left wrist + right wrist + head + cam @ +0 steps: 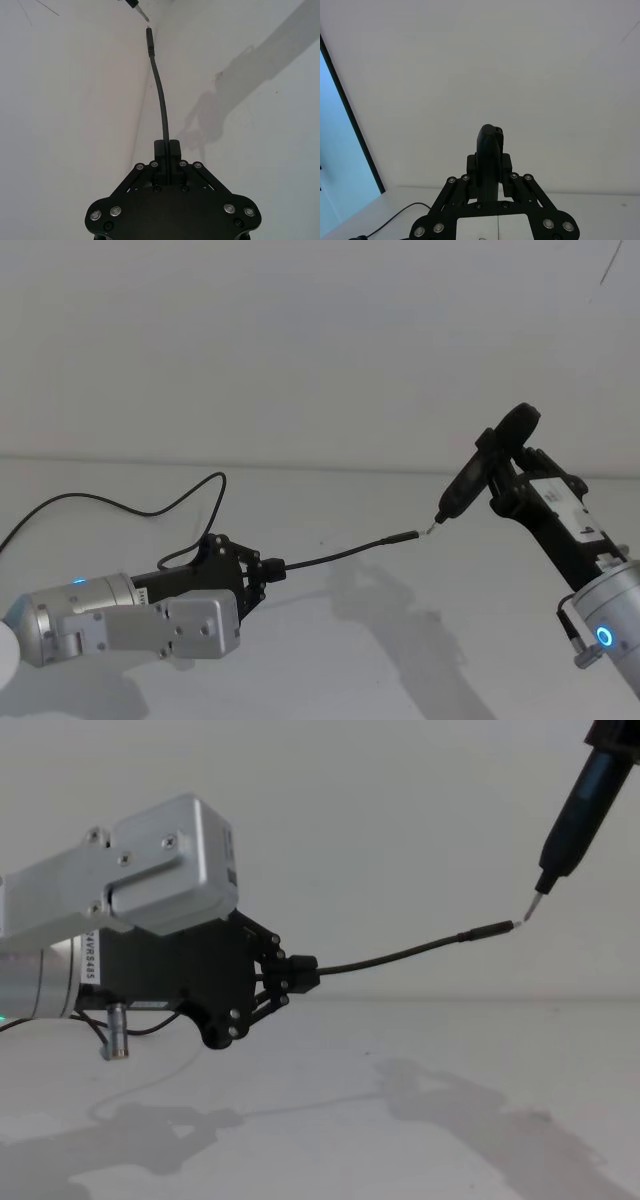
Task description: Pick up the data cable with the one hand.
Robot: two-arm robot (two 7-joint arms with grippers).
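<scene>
Fingers pinched shut, the left gripper (pixel 268 568) holds the data cable (pixel 340 553) above the white table (pixel 330 670), its slim plug right at the metal tip of a black pen-shaped tool (pixel 468 480) clamped in the right gripper (pixel 490 165).

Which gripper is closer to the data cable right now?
Left. The left gripper is shut on the data cable; the right gripper sits off its plug end, holding a pen-shaped tool.
</scene>
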